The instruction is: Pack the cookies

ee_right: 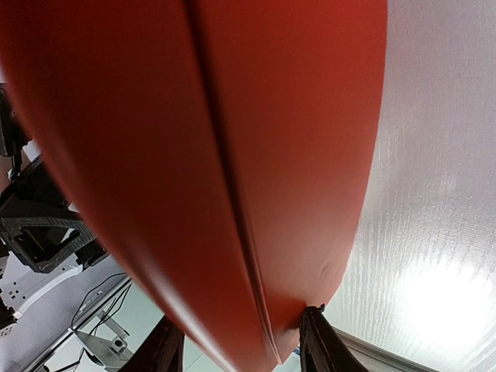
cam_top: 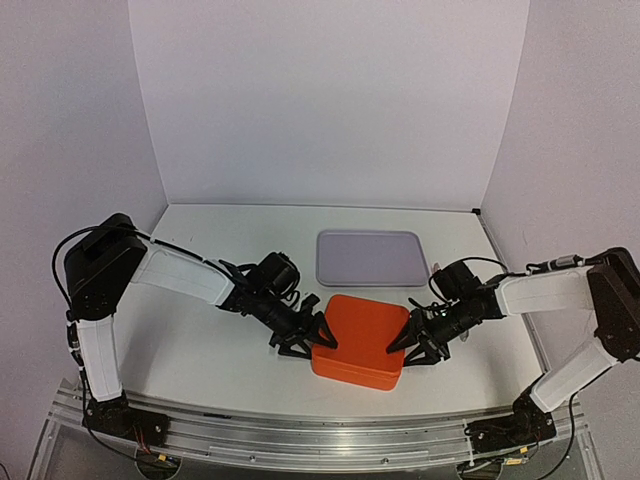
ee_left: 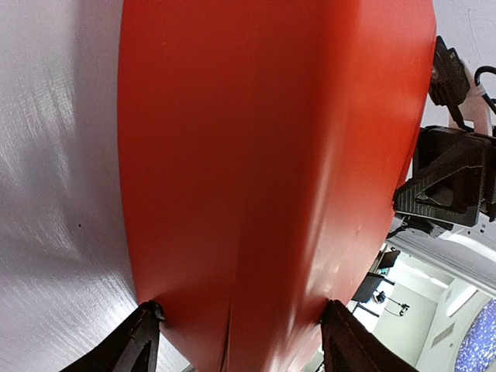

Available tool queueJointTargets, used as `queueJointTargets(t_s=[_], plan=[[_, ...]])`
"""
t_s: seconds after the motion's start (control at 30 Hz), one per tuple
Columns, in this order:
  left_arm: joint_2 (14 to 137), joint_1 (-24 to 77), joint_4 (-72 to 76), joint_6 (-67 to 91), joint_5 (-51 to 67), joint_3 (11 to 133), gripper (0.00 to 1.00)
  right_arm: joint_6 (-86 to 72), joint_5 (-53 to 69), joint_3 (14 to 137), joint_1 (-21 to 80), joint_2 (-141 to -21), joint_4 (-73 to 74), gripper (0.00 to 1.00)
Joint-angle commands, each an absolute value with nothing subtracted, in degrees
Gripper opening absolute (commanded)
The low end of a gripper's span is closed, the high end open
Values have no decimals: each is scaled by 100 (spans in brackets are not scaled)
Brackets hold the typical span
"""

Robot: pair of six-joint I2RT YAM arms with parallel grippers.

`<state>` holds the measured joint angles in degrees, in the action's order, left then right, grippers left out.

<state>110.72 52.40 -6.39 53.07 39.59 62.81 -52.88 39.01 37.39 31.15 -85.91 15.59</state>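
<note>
A closed orange box [cam_top: 360, 338] with a lid seam lies in the middle of the table and fills the left wrist view [ee_left: 263, 155] and the right wrist view [ee_right: 194, 139]. My left gripper [cam_top: 305, 340] straddles its left end, both fingertips [ee_left: 147, 322] pressed to its sides. My right gripper [cam_top: 410, 345] straddles its right end in the same way, fingertips [ee_right: 314, 325] against the box. No cookies show in any view; whatever is inside the box is hidden.
A flat grey tray [cam_top: 372, 258] lies on the table just behind the box. White walls close in the back and sides. The right arm [ee_left: 449, 178] shows past the box in the left wrist view.
</note>
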Motion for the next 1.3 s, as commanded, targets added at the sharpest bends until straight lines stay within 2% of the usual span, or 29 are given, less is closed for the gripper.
queueJointTargets(t_s=[0.0, 0.17, 0.4, 0.6, 0.83, 0.87, 1.07, 1.1, 1.27], plan=[[11153, 5414, -205, 5561, 4033, 6206, 65, -5289, 3550, 3521, 3590, -8894, 1862, 42], [11382, 5414, -300, 5597, 3999, 6265, 57, -5158, 3260, 3447, 3746, -8914, 1858, 38], [11613, 5443, -352, 5471, 3705, 6356, 56, -4626, 3099, 3462, 3858, -9165, 1852, 38], [11735, 5440, -694, 4986, 3143, 6863, 54, -4377, 3037, 3565, 3867, -8733, 1859, 45], [11562, 5374, -1297, 4446, 2404, 7341, 57, -4225, 2441, 3895, 3858, -8214, 2178, 59], [11497, 5359, -1350, 4386, 2327, 7374, 58, -4155, 2321, 3999, 3862, -8163, 2301, 61], [11075, 5354, -1704, 4262, 1985, 7432, 96, -4159, 2201, 4183, 3847, -7989, 2797, 69], [10971, 5356, -1765, 4287, 1940, 7378, 99, -4117, 2173, 4179, 3848, -7895, 2891, 70], [10286, 5357, -1880, 4515, 1630, 6887, 100, -3769, 1586, 4174, 3798, -7306, 3640, 74]])
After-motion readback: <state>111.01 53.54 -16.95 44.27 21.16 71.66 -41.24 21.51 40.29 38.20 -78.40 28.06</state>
